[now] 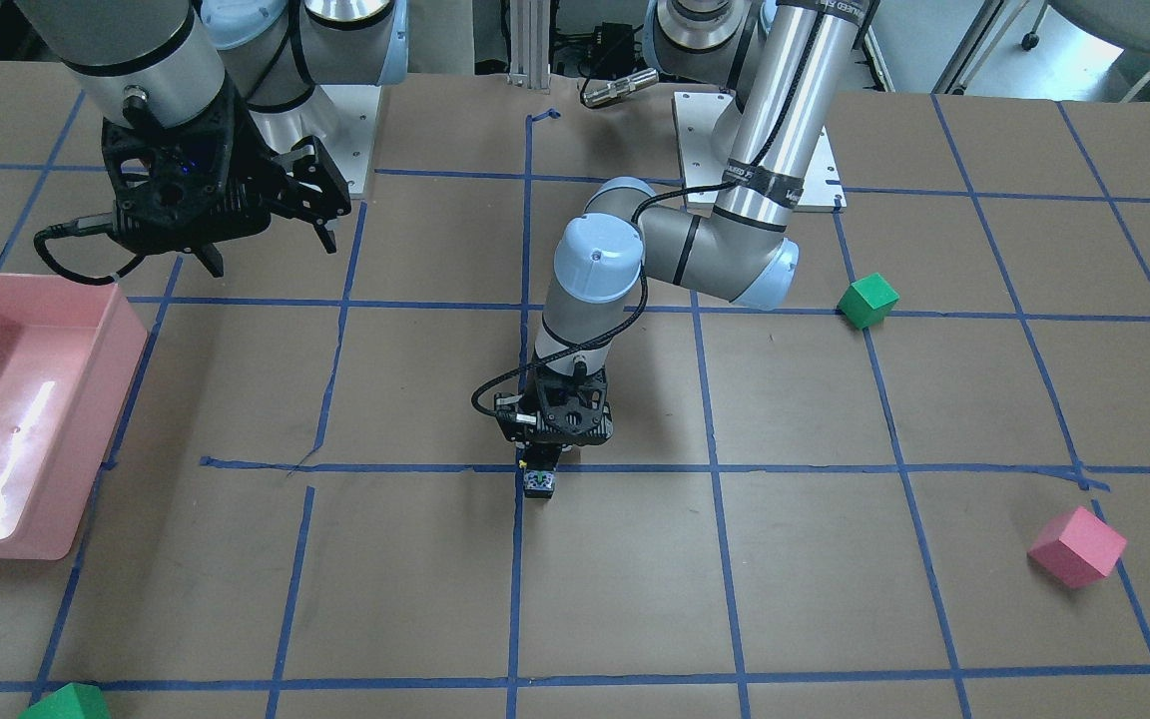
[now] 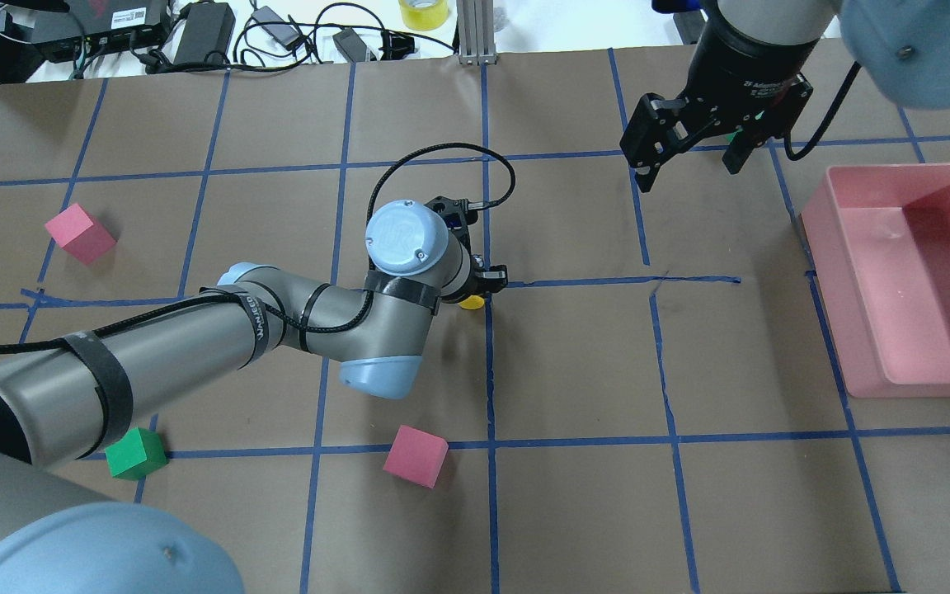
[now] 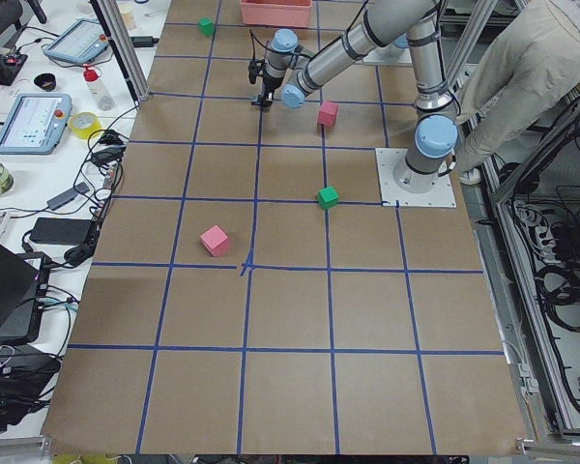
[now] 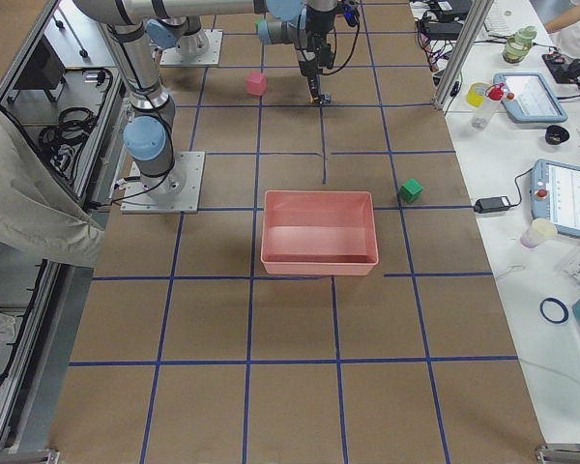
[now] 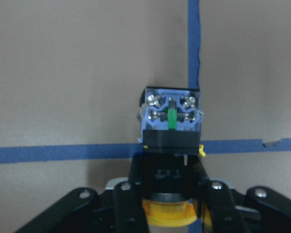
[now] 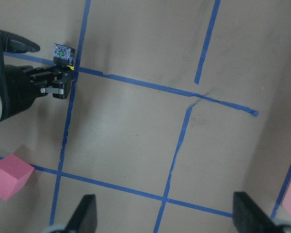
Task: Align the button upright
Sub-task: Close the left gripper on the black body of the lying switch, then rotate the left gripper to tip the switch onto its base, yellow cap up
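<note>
The button (image 5: 169, 119) has a yellow cap, a black body and a blue-white base block with screws and a green insert. My left gripper (image 5: 169, 167) is shut on its black body, with the cap toward the palm and the base pointing away. It is held low at a blue tape crossing (image 1: 538, 484). From overhead only the yellow cap (image 2: 472, 303) shows under the left gripper (image 2: 485, 285). The button also shows in the right wrist view (image 6: 63, 52). My right gripper (image 2: 685, 169) is open and empty, high above the table, near the pink bin.
A pink bin (image 2: 854, 384) stands at my right side. Two pink cubes (image 2: 79, 233) (image 2: 415, 456) and a green cube (image 2: 135, 454) lie on my left half. Another green cube (image 1: 66, 704) sits at the far edge. Blue tape lines grid the brown table.
</note>
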Robot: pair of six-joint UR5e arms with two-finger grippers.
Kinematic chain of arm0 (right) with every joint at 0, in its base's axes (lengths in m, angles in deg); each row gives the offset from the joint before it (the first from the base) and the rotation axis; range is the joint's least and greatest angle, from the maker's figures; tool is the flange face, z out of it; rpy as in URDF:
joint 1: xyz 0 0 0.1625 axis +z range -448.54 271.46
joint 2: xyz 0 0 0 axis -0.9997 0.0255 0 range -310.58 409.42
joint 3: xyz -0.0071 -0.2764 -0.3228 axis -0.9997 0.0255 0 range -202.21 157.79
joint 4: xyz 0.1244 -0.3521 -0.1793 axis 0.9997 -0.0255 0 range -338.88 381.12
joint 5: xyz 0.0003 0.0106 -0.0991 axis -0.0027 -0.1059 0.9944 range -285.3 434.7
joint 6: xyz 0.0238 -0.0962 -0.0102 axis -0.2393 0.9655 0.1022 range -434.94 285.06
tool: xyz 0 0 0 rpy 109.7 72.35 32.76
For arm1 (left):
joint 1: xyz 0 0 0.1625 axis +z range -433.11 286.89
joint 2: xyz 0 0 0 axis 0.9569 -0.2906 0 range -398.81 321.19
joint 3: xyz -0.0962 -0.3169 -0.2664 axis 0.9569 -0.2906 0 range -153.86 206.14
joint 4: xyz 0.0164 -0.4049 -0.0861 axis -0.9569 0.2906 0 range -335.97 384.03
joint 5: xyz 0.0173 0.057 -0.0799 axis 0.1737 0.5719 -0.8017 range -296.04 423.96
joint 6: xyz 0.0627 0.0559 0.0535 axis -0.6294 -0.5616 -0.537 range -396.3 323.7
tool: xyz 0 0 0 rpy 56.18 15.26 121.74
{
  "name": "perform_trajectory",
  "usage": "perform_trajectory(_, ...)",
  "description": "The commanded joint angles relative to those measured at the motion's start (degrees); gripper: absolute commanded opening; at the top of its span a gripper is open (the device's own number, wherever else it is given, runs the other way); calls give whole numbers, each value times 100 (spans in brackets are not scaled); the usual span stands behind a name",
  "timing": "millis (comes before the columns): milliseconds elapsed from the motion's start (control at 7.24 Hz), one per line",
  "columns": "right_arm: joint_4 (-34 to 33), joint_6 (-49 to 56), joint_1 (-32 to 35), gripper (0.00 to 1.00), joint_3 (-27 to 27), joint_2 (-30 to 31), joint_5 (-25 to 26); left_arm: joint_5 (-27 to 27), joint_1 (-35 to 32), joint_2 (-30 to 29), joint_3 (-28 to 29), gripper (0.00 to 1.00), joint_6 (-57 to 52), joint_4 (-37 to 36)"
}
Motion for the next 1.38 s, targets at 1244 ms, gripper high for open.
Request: perform_trajectory(1244, 2, 48, -7, 100, -40, 5, 15, -3978, 1202, 7, 833, 0, 4914, 3023)
